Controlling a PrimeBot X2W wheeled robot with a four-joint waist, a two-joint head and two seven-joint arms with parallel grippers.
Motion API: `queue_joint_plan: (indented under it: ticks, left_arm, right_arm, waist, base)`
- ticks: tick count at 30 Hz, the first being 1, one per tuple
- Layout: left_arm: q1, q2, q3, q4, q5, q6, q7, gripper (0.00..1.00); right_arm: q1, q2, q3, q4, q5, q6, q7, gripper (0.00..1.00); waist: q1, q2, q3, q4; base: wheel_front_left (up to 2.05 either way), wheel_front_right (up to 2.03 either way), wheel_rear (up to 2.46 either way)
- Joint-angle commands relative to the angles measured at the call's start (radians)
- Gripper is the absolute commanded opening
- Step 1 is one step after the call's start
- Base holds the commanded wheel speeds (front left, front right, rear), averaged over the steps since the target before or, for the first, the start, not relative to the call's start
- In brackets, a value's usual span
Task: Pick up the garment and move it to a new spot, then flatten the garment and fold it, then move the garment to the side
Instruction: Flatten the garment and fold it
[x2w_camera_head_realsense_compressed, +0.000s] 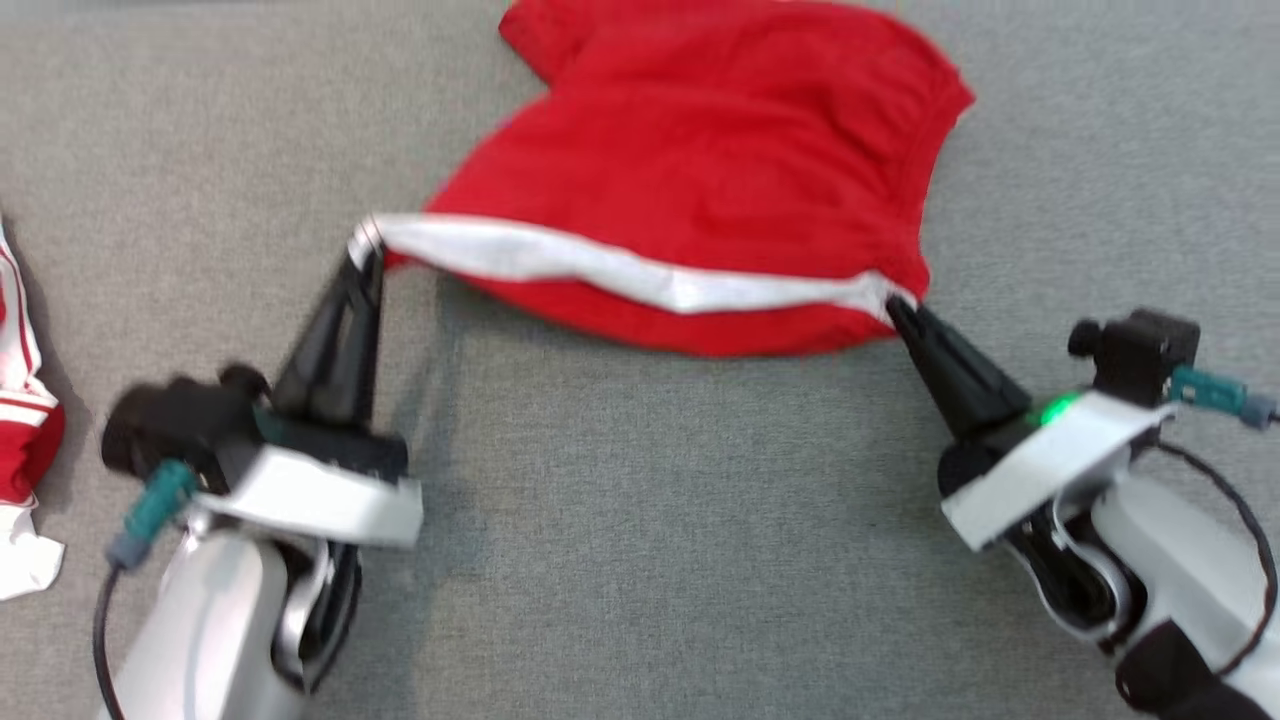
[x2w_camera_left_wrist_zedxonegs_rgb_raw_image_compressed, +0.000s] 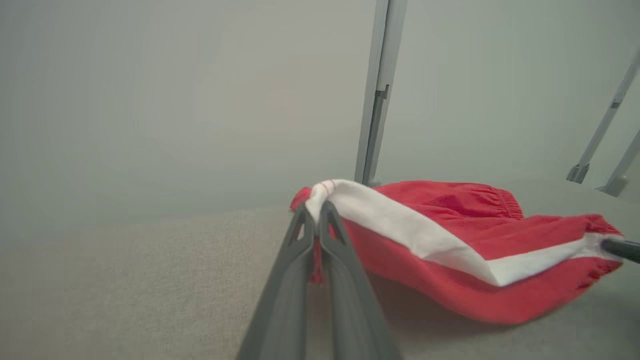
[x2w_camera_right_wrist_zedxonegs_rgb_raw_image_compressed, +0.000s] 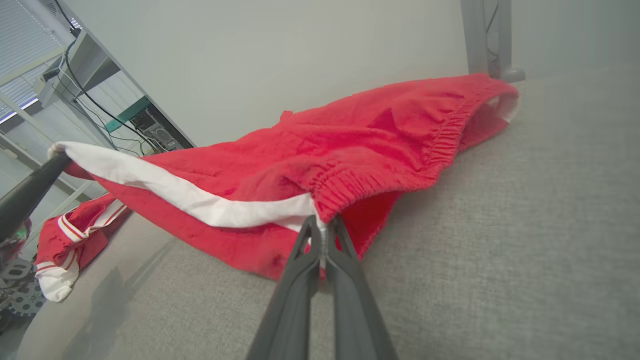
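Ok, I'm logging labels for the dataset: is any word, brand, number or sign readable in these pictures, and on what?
None can be read.
The red garment shows a plain white band, with no print or tag.
The second garment shows stripes only.
The equipment in the background of the right wrist view is too small and blurred to show any label.

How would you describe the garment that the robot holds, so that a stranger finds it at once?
On the grey surface, look at the far middle. The red garment there is stretched by its white band between the left gripper and the right gripper. The other garment, at the left edge, lies crumpled and untouched.
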Motion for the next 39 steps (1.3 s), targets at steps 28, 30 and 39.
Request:
queue_joint_plan:
  ticks: [28,30,39]
  left_arm:
    - [0.593,0.224,-0.08,-0.637,-0.071,0.125,0.563,0.0]
    - [0.578,0.237,-0.084,-0.635,-0.069,0.114,0.572,0.0]
    - [0.39,0.262,-0.065,-0.572,-0.085,0.028,0.571,0.0]
  right_arm:
    - [0.627,-0.192,-0.233,-0.317,-0.001,0.0,0.184,0.0]
    - [0.646,-0.174,-0.262,-0.341,-0.019,0.0,0.216,0.0]
    - [0.611,-0.04,-0.428,-0.375,-0.028,0.0,0.336,0.0]
  waist:
    - [0.0,0.0,-0.235,0.009]
    - [0.0,0.0,-0.232,0.007]
    - [0.0,0.0,-0.166,-0.006]
  base:
    - [0.0,0.0,0.0]
    - [0.0,0.0,0.0]
    - [0.0,0.0,0.0]
